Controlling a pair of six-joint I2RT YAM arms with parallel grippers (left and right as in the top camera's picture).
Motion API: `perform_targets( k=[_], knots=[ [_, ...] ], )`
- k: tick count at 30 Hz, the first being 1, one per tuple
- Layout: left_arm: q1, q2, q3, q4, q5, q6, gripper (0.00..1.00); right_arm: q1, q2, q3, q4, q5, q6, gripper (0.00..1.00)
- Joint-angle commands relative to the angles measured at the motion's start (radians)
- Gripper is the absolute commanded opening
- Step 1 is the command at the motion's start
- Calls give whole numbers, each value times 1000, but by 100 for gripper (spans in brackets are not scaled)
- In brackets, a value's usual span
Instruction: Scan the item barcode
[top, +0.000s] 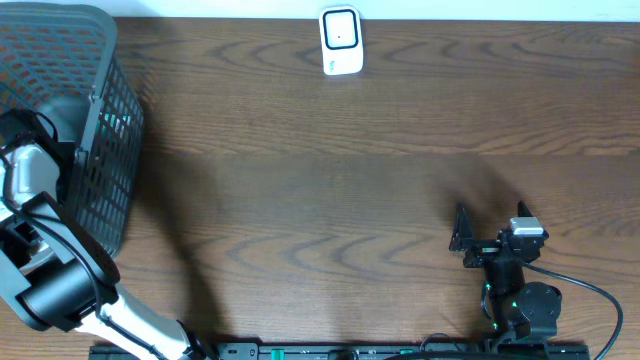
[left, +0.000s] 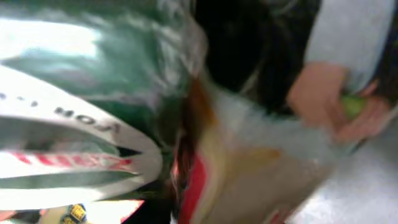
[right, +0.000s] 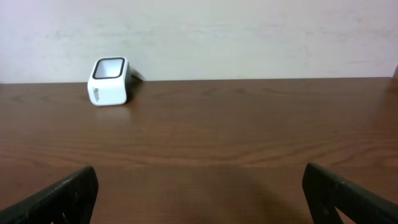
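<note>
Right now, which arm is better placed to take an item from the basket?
Left. The left arm reaches into the basket, with packaged items close before its camera. The right tool stands open over the table, far from the basket.

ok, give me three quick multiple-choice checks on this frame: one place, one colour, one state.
1. Where on the table does the scanner stand?
A. at the far edge, about midway along
B. at the near edge, left corner
C. dead centre

2. What colour is the mesh basket?
A. white
B. dark grey to black
C. red

3. How is the right gripper?
A. shut on a green pack
B. open, nothing between its fingers
C. shut on a cable

Key:
1 A, as the overhead view shows the white scanner against the far edge.
2 B, as its mesh walls read dark in the overhead view.
3 B, as the right wrist view shows both fingers wide apart with only bare table between them.
</note>
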Motion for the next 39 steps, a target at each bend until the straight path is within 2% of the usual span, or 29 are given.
perform_targets(
  k=[1, 7, 11, 13, 20, 22, 24, 27, 35, 37, 39],
  knots=[
    [1, 13, -7, -20, 84, -46, 8, 9, -5, -1, -4, -6, 14, 99],
    [1, -113, 56, 21, 84, -359, 7, 9, -5, -1, -4, -6, 14, 99],
    [2, -258, 71, 83, 84, -517, 7, 9, -5, -1, -4, -6, 14, 99],
    [2, -360, 71, 142, 129, -615, 7, 9, -5, -1, -4, -6, 14, 99],
    [2, -561, 71, 317, 585, -626, 8, 9, -5, -1, -4, -6, 14, 99],
    [2, -595, 71, 362, 642, -644, 8, 9, -5, -1, -4, -6, 13, 99],
    [2, -623, 71, 406, 645, -711, 7, 9, -5, -1, -4, -6, 14, 99],
    [1, -658, 71, 504, 645, -840, 7, 9, -5, -1, -5, -6, 14, 99],
    [-21, -727, 71, 814, 727, -1389, 7, 9, -5, -1, -4, -6, 14, 99],
    [-57, -736, 71, 842, 768, -1467, 7, 9, -5, -1, -4, -6, 14, 99],
    [-109, -739, 71, 841, 797, -1494, 7, 9, -5, -1, -5, -6, 14, 99]
  ],
)
